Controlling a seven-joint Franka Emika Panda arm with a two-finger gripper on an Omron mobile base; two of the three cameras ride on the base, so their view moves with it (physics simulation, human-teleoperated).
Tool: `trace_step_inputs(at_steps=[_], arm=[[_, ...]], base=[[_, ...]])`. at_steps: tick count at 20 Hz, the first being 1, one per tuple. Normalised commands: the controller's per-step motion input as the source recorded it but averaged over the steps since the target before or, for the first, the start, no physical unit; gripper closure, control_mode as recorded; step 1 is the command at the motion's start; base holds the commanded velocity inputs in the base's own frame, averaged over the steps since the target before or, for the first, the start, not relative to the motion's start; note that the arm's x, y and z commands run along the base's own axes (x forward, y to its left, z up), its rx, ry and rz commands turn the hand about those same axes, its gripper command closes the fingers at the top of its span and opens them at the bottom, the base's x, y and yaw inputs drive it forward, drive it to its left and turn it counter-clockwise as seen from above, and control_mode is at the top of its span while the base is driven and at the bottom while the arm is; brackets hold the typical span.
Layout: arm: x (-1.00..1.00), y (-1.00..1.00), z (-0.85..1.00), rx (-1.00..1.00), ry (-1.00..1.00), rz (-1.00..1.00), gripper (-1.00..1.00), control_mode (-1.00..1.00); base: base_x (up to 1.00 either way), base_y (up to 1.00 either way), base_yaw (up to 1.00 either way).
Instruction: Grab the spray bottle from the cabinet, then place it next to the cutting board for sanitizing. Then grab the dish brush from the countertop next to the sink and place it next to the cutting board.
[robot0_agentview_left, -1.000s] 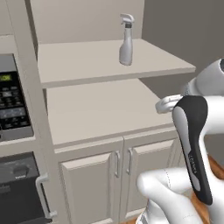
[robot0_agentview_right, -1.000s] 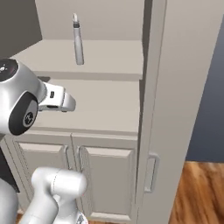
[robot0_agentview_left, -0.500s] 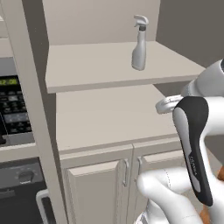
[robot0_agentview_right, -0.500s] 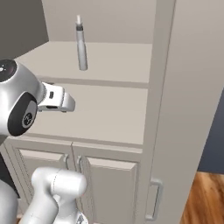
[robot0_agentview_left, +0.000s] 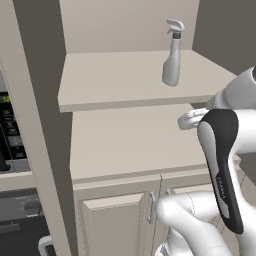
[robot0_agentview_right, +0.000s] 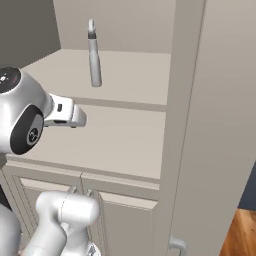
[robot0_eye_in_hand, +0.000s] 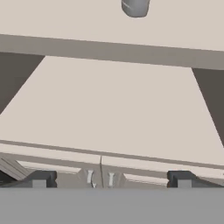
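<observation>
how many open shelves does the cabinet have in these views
2. The upper shelf carries the spray bottle, standing upright near its right side. The lower shelf lies just beneath it, above the closed doors. More shelves may lie above the frame.

Arm rose from the lower right of the left base view, white links with a dark-trimmed forearm folded upright. Wrist bent forward, hand held roughly level. In the right base view the big round joint sat at the left edge with the hand sticking out to its right. Gripper (robot0_eye_in_hand: 109, 178) was empty, jaws spread wide apart; both dark fingertips (robot0_eye_in_hand: 40, 179) poked up at the bottom of the hand view, far from each other, nothing between them. Hand pointed straight ahead, touching nothing.
</observation>
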Motion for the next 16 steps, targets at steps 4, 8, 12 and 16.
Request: trace_step_inputs(at_steps=[4,8,12,16], arm=[[-0.06,-0.03,0.13,0.0,-0.03,0.07,-1.0,-1.0],[-0.18,0.02,0.47,-0.01,-0.19,-0.01,-1.0,-1.0],[-0.25,0.0,0.7,0.0,-0.25,-0.05,-1.0,-1.0],[-0.26,0.0,0.74,0.0,-0.31,-0.04,-1.0,-1.0]], base=[[0.0,0.0,0.0],[0.0,0.0,0.0],[0.0,0.0,0.0],[0.0,0.0,0.0]])
